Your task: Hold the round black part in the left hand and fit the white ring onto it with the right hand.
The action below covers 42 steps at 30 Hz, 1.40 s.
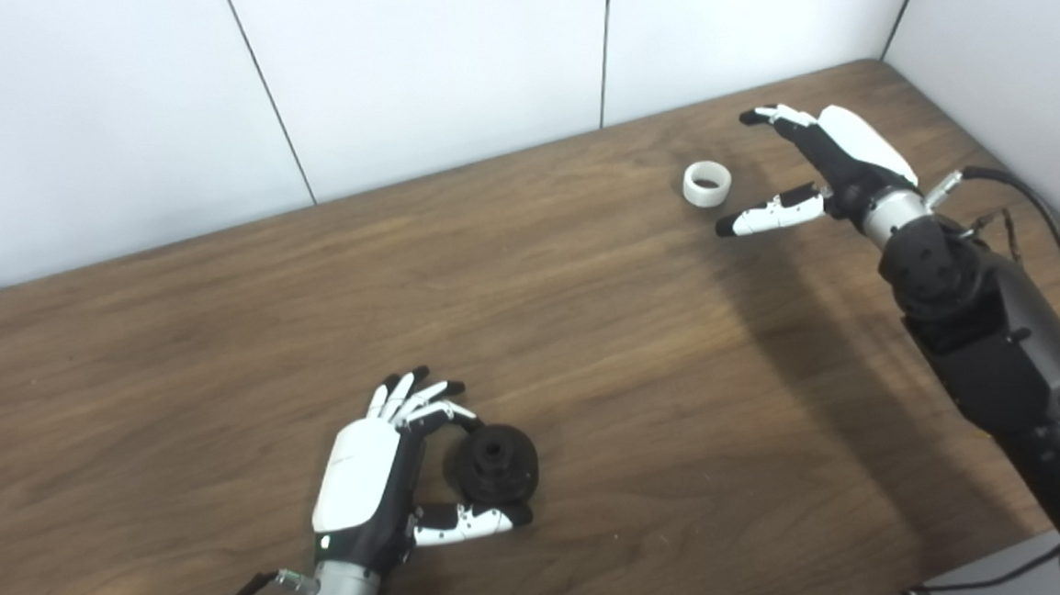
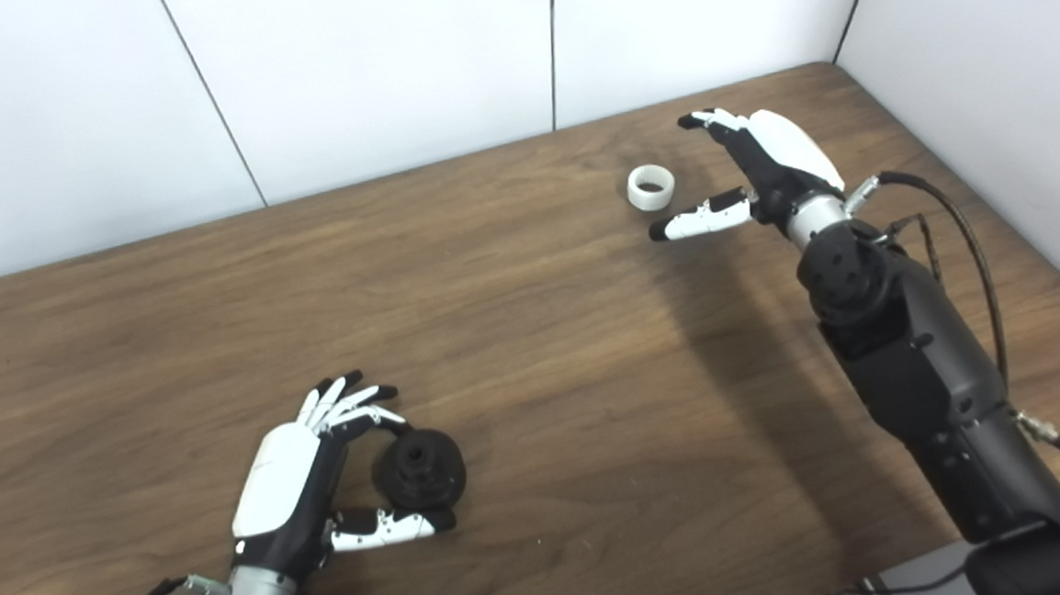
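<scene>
Table point(image 1: 222, 371) looks like dark wood grain with a slight sheen, the black part point(image 1: 496, 463) seems matt plastic, the white ring point(image 1: 706, 184) smooth plastic, and both hands' shells glossy white.

From my remote station, both head views read bright and evenly lit, colours clean, focus sharp across the frame. The right arm point(image 1: 983, 325) throws a broad, soft-edged shadow over the wooden table point(image 1: 221, 353), falling toward nine o'clock of it. A tighter, darker shadow hugs the round black part point(image 1: 496, 465) beside my left hand point(image 1: 362, 478). The white wall panels point(image 1: 442, 64) show no glare. Slight softness on the fingertips; the edges look straight.
</scene>
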Tool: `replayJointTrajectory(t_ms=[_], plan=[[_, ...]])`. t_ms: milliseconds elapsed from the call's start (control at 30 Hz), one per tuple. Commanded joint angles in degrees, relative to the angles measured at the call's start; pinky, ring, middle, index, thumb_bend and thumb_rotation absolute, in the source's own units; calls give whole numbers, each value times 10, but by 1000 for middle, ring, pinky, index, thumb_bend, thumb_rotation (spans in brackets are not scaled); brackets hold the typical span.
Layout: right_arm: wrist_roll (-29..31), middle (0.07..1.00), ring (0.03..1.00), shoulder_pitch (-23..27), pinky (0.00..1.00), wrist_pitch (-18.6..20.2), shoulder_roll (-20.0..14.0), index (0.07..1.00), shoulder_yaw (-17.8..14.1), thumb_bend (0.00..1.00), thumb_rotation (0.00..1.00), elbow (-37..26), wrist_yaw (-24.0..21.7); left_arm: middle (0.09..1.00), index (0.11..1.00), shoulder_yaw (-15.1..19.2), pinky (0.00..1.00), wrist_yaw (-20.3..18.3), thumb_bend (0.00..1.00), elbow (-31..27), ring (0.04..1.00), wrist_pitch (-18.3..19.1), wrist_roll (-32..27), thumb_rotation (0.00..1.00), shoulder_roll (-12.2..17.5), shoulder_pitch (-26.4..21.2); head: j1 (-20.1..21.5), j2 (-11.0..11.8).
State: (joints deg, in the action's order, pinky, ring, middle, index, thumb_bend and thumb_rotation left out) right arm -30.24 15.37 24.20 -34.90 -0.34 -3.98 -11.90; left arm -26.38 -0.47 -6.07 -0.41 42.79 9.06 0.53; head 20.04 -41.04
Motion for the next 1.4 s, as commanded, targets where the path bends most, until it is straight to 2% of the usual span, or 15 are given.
replayJointTrajectory(t_ms=[0,167,333,900,1367], plan=[[-10,957,974,32,967,-12,-20,873,1,803,330,1,5,838,484,-8,1000,-22,524,20,963,15,12,62,7,18,0,0],[-18,962,980,64,998,-22,-29,867,25,788,319,49,4,834,484,-7,1000,-19,524,20,959,11,11,62,8,18,2,-1],[-25,961,984,95,1000,-13,-33,837,48,788,280,82,0,833,484,-9,1000,-17,525,21,959,9,14,61,9,19,-5,-2],[-58,956,981,174,1000,-1,-28,783,111,818,302,176,-11,836,484,-13,1000,-21,524,14,963,18,21,62,4,24,-11,-5],[-64,938,969,186,995,-9,-30,698,121,811,234,204,-3,839,484,-12,1000,-28,523,3,967,24,23,62,4,29,-14,-9]])
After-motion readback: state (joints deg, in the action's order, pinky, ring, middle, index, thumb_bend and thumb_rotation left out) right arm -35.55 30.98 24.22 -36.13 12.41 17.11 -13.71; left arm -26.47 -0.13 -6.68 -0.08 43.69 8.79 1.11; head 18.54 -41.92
